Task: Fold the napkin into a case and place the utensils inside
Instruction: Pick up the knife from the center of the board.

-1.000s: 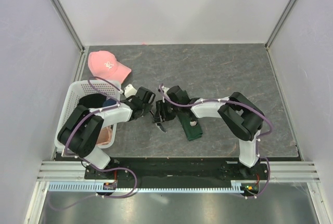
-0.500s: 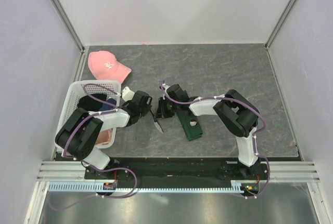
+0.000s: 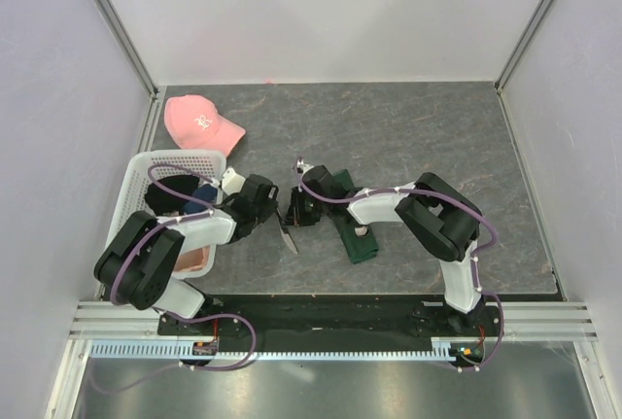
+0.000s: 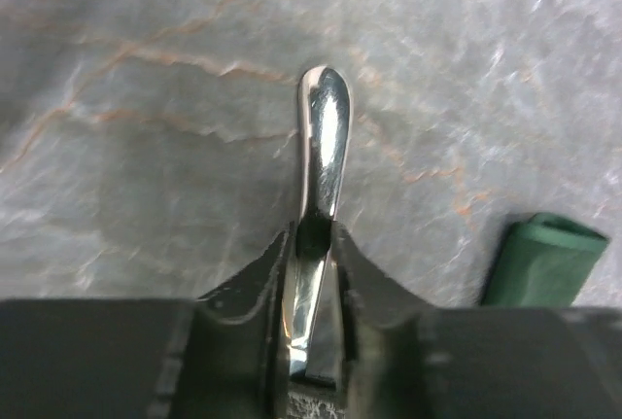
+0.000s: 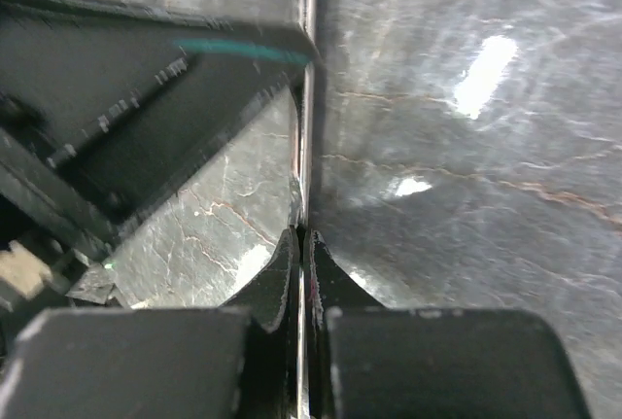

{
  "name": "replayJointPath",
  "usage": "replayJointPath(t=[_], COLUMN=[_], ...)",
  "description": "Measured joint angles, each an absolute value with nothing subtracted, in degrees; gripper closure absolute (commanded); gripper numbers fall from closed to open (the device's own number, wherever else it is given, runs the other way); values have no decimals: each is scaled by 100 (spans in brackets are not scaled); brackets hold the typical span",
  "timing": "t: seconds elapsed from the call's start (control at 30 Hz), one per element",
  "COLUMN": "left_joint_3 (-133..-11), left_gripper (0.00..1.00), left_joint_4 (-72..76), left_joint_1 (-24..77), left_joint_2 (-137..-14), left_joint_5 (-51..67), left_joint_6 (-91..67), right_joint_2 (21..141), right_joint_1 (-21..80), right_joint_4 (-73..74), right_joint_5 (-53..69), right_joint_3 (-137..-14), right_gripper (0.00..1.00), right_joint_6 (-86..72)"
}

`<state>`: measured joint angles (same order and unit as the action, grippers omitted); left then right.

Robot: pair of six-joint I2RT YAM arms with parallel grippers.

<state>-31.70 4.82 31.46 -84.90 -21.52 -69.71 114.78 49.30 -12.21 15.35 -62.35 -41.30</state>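
Between the arms, over the grey worktop [image 3: 437,137], your right claw [image 5: 302,239] is clenched on the shiny silver metal utensil [image 4: 323,137], edge-on. Left claw [image 4: 313,234] flanks the handle; can't tell if it grips. It's likely stiff, light and slick, so pinch the flat handle. The dark green folded cloth case [image 3: 362,249] lies just beside.

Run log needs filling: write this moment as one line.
utensil: between both end effectors | right end effector: shut on utensil | left end effector: around utensil, grip unclear | case: folded, apart from utensil
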Motion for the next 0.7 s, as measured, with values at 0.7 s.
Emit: replayJointPath(t=[0.7], left_joint_3=[-3387], left_gripper=[94], left_joint_4=[78], left_joint_1=[3168], left_joint_2=[-8538], left_joint_5=[-1588], left_joint_6=[-6960], right_joint_2=[11319], right_joint_1=[5505], right_joint_4=[-443], right_joint_5=[-198], right_joint_3=[-6692], right_gripper=[100], right_joint_6=[-3350])
